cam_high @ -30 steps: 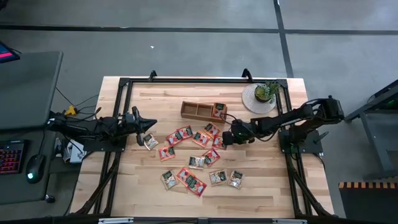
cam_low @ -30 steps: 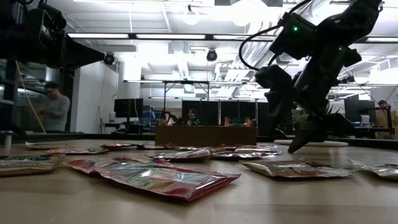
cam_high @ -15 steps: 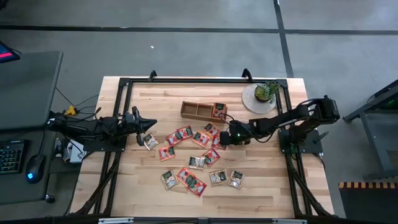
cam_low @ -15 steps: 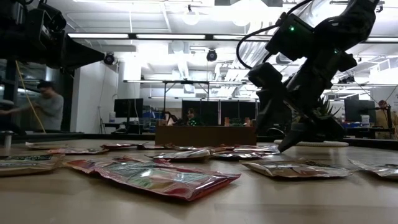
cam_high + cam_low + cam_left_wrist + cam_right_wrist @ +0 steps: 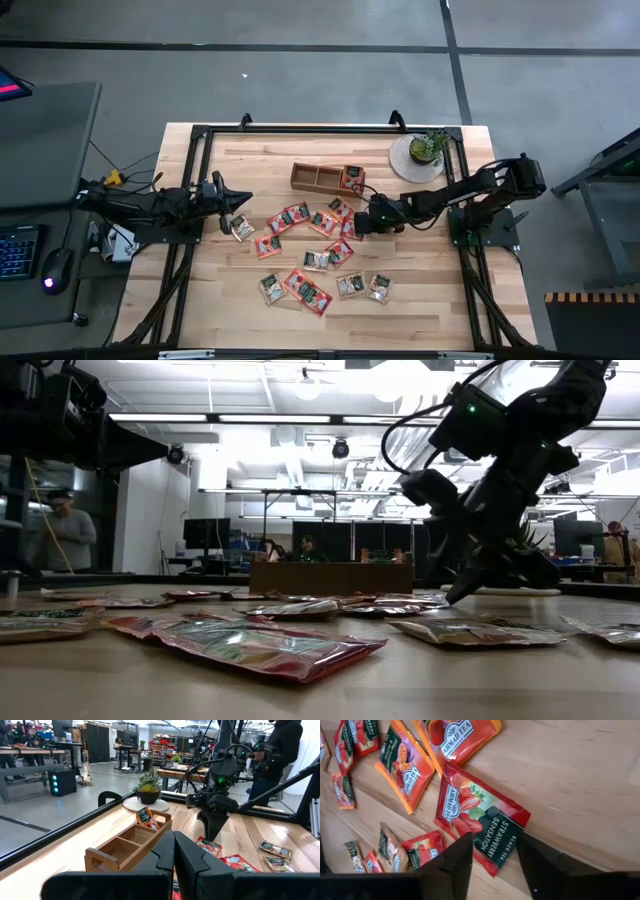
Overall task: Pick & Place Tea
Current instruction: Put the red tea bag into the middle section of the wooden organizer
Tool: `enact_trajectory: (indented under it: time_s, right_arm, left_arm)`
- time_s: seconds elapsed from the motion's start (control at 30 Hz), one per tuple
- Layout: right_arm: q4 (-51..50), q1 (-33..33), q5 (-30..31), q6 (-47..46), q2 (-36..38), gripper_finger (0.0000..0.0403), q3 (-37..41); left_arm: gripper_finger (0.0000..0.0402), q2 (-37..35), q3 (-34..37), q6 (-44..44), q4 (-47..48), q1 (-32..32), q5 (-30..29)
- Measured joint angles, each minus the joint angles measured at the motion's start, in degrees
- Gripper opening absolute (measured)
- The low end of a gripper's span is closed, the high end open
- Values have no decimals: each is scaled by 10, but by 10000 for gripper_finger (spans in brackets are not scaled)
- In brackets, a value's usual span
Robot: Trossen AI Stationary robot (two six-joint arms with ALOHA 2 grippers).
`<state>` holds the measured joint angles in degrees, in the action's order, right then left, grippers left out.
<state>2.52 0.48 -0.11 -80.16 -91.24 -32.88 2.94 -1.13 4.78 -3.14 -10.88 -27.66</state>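
Note:
Several tea sachets [image 5: 318, 260], red-orange and pale, lie flat across the middle of the table. One more sachet [image 5: 352, 177] stands in the right end compartment of the wooden tray [image 5: 318, 178]. My right gripper [image 5: 492, 845] slants down over a red strawberry sachet [image 5: 480, 820], its fingers apart on either side of the sachet's nearer end. In the high view this gripper [image 5: 353, 226] is right of the table's middle, and in the low view its tip [image 5: 452, 598] is down at table level. My left gripper [image 5: 174, 855] waits shut and level at the table's left edge [image 5: 243, 200]. My right gripper comes at the strawberry sachet slanting down from the table's right, one finger [image 5: 457, 855] over its lower edge and the other over its corner [image 5: 519, 827]. The sachet lies flat on the table. Whether the fingertips touch it I cannot tell.
A small potted plant [image 5: 428, 148] stands on a round white disc at the far right. A black frame [image 5: 300, 130] runs around the table top. Other sachets [image 5: 402, 767] lie close around the strawberry one. People stand in the room beyond the table.
My right gripper has edged a little toward the table's left and tipped slightly further down, its tip now at table level by the strawberry sachet. The sachets lie where they were.

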Motion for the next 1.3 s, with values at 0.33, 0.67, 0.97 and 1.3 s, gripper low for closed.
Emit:
enact_trajectory:
  time_s: [0.33, 0.67, 0.97, 1.3]
  right_arm:
    - [1, -1, 6, 21, -1, 59, 0]
    - [25, -1, 10, 58, -2, 2, 1]
    - [29, -1, 22, 85, 57, 1, 1]
    - [25, -7, 38, 177, 184, 0, 0]
  left_arm:
    - [0, 0, 0, 0, 0, 0, 0]
    - [0, 0, 0, 0, 0, 0, 0]
    - [0, 0, 0, 0, 0, 0, 0]
    - [0, 0, 0, 0, 0, 0, 0]
